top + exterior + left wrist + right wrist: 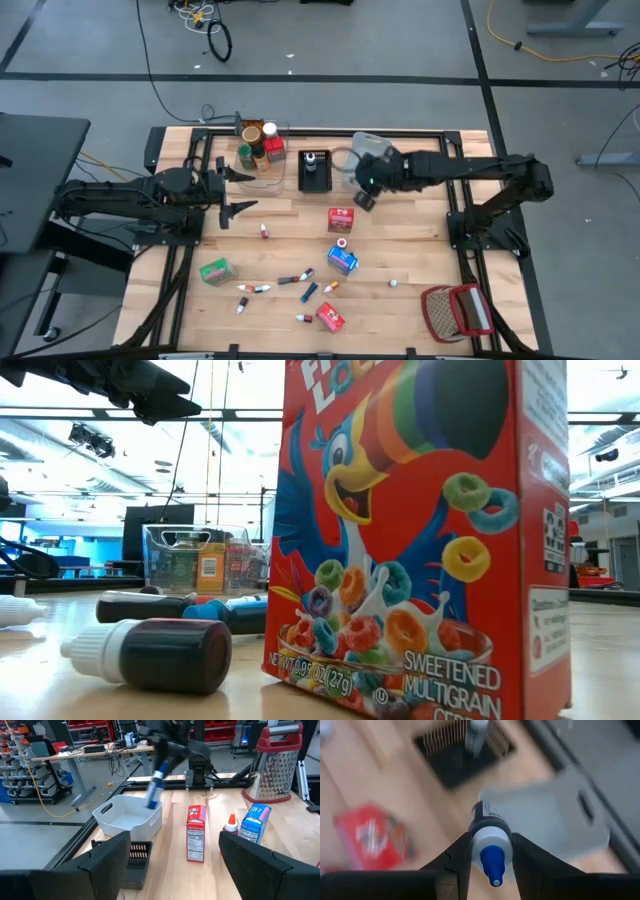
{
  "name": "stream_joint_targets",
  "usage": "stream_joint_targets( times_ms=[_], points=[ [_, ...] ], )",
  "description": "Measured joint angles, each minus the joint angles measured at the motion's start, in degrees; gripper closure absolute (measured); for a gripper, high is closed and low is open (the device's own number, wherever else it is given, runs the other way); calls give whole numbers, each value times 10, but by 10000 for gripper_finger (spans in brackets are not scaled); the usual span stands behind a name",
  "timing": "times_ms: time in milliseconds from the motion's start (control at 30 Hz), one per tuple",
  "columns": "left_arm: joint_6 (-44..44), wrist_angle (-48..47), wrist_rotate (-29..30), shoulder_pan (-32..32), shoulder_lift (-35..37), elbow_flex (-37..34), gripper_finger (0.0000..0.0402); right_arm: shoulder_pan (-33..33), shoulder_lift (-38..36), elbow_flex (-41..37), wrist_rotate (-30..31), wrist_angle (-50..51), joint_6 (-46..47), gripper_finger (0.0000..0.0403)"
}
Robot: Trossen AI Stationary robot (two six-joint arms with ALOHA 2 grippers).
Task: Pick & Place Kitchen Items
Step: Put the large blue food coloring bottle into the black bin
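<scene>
Clamped between the right gripper's (490, 851) fingers, a small blue-capped bottle (490, 832) hangs above the grey-blue bin (368, 150) at the table's far edge. Left gripper (232, 190) waits, jaws apart, near the clear bin (262, 178).

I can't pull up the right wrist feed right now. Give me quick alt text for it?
The right gripper is shut on a small blue-capped bottle, its nozzle pointing toward the camera, held above the wooden table. Beyond it, blurred, lie a grey-blue bin, a black bin with a bottle inside, and a red box.
</scene>
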State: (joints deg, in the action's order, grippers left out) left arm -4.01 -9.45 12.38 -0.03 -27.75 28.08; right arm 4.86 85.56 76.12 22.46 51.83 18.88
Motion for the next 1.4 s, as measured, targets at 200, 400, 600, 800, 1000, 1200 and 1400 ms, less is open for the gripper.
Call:
stream_joint_targets(
  times_ms=[200, 400, 600, 800, 1000, 1200, 1400],
  points=[
    [-12, 0, 0, 0, 0, 0, 90, 62, 29, 1, -60, -164, -139, 284],
    [-25, 10, 1, 0, 0, 0, 90, 111, 109, 40, -107, -179, -203, 284],
    [-41, 27, 1, 0, 0, 0, 90, 147, 200, 125, -150, -150, -245, 284],
    [-42, 24, 1, 0, 0, 0, 90, 174, 249, 147, -180, -144, -250, 284],
    [-41, 7, 1, 0, 0, 0, 90, 189, 268, 147, -190, -155, -254, 272],
    [-35, 7, 1, 0, 0, 0, 90, 196, 285, 147, -191, -177, -276, 265],
    [-27, 7, 1, 0, 0, 0, 90, 201, 295, 147, -200, -184, -286, 243]
  ],
)
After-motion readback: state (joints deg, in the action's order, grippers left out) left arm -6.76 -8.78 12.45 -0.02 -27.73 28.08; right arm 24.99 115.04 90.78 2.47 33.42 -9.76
